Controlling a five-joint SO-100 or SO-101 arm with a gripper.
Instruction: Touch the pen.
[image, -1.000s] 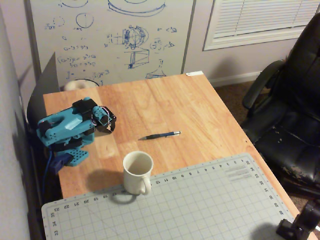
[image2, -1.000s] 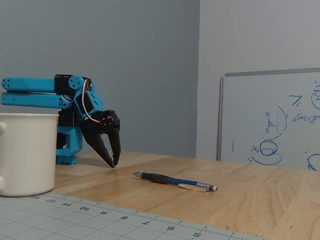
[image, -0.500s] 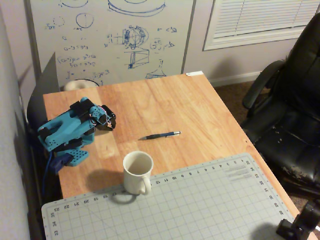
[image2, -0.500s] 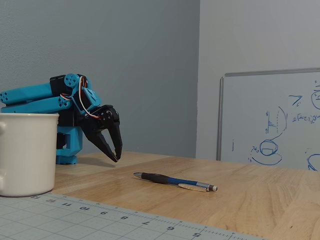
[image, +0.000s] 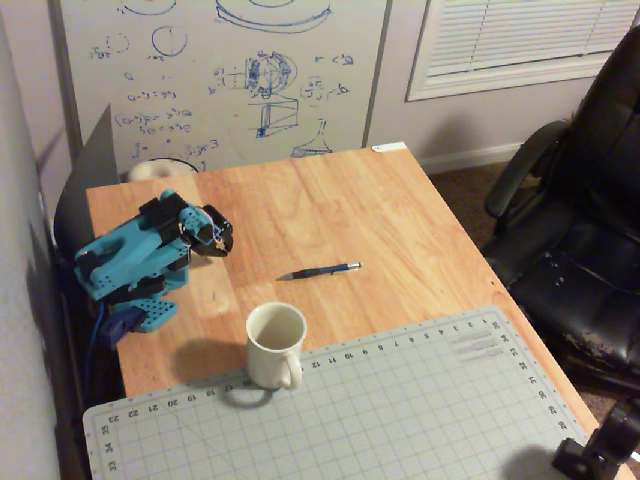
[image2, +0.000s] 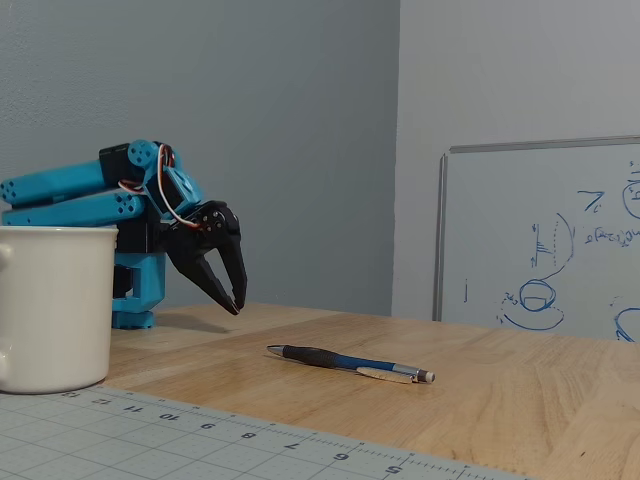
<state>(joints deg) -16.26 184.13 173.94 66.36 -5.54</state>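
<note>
Against the frames half a second and one second earlier, the blue arm (image2: 90, 190) has lifted further: in the fixed view the black jaws (image2: 236, 303) now hang clear above the tabletop (image: 330, 200), where one second ago their tips were almost on the wood. In the overhead view the jaws (image: 222, 243) have shifted slightly toward the whiteboard (image: 220, 70). The pen and mug have not moved.

Jaws: tips close together with only a narrow gap, holding nothing.

Containers: one white mug (image: 275, 345) stands upright at the edge of the grey cutting mat (image: 400, 400), its handle over the mat. The overhead view shows its interior pale and no contents can be made out.

Pen (image: 320, 271): lies flat on bare wood near the tabletop's middle, well apart from the jaws and apart from the mug. In the overhead view its long axis runs nearly left to right, the right end slightly higher in the picture. In the fixed view the pen (image2: 350, 363) shows a silvery tip at each end, left end nearer the arm.
</note>
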